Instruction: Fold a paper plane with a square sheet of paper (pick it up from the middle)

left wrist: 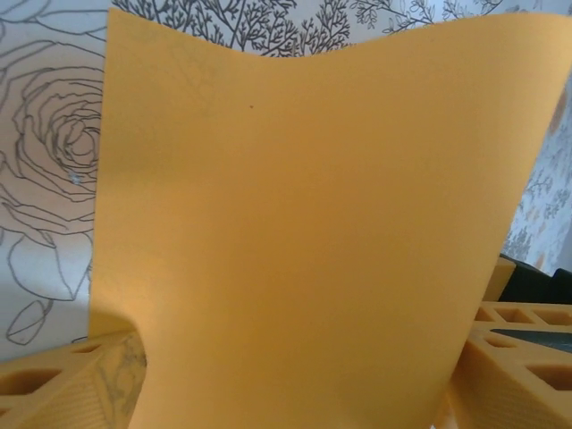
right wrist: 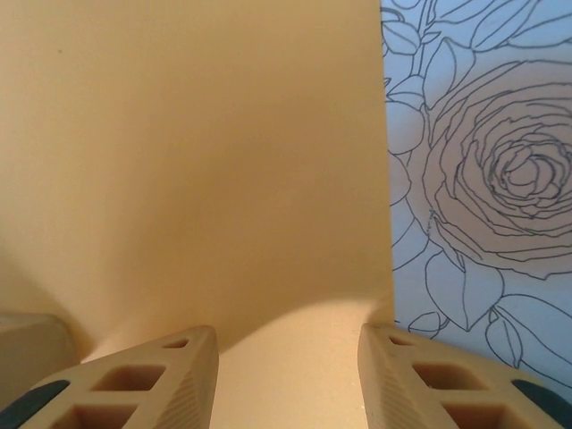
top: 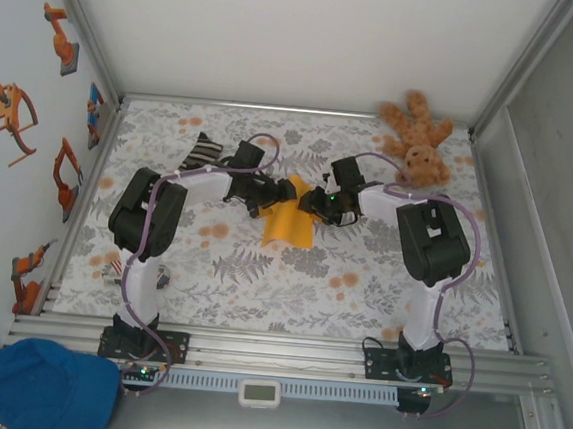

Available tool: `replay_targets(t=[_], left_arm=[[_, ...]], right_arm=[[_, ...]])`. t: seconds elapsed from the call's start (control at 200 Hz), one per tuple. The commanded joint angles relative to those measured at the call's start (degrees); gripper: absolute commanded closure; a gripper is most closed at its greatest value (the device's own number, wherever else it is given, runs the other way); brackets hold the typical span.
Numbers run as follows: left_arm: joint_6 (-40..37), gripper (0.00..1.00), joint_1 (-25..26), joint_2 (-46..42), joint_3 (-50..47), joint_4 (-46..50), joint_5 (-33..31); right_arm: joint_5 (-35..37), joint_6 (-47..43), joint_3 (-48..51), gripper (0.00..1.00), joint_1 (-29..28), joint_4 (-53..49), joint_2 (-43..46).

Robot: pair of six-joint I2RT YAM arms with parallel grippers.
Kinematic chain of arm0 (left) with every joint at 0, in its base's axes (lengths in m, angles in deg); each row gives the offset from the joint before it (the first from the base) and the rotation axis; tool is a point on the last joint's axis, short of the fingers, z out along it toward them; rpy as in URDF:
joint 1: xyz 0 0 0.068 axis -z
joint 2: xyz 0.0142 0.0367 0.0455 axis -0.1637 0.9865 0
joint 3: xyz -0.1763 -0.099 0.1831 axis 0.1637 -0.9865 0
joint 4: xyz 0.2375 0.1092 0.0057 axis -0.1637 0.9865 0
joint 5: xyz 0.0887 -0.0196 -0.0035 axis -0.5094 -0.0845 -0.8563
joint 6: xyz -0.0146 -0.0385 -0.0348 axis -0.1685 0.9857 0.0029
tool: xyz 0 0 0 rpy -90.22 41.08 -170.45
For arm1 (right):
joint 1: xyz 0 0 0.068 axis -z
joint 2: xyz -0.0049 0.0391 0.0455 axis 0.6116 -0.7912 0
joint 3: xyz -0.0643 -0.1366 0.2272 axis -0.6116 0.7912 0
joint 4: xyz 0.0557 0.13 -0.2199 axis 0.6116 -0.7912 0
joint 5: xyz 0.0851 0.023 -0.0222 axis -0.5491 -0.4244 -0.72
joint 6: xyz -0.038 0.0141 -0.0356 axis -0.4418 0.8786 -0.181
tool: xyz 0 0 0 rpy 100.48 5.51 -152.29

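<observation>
The square sheet of paper [top: 291,225] is orange-yellow and lies mid-table, with its far edge raised between the two grippers. My left gripper [top: 264,203] is at that edge from the left and my right gripper [top: 312,205] from the right. In the left wrist view the sheet [left wrist: 304,223] stands bowed, spanning the whole gap of my left gripper [left wrist: 304,357], whose fingers [left wrist: 76,380] stand wide apart. In the right wrist view the sheet [right wrist: 197,161] curls up in front of my right gripper [right wrist: 286,344]; its fingers [right wrist: 152,380] stand apart with paper lying between them.
A brown teddy bear [top: 418,141] lies at the back right. A striped black-and-white sock [top: 204,152] lies behind the left arm. A small object [top: 116,270] sits by the left arm's base. A blue cap [top: 51,385] rests off the table's front left. The floral cloth [top: 362,271] covers the table.
</observation>
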Motion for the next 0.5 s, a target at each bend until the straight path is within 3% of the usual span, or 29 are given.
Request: replay_targets(t=[0.0, 0.356, 0.491], left_arm=[[-2.1, 0.2, -0.4, 1.4, -1.8, 2.8, -3.3], [-4.6, 0.42, -0.6, 0.7, -1.2, 3.7, -4.5], [-5.2, 0.58, -1.3, -0.4, -2.1, 2.0, -3.3]], right_arm=[[0.0, 0.9, 0.4, 0.56, -0.3, 0.1, -1.2], [-1.0, 2.3, 2.0, 0.57, -0.3, 3.2, 1.1], [-1.1, 4.7, 5.8, 0.57, 0.9, 8.5, 4.3]])
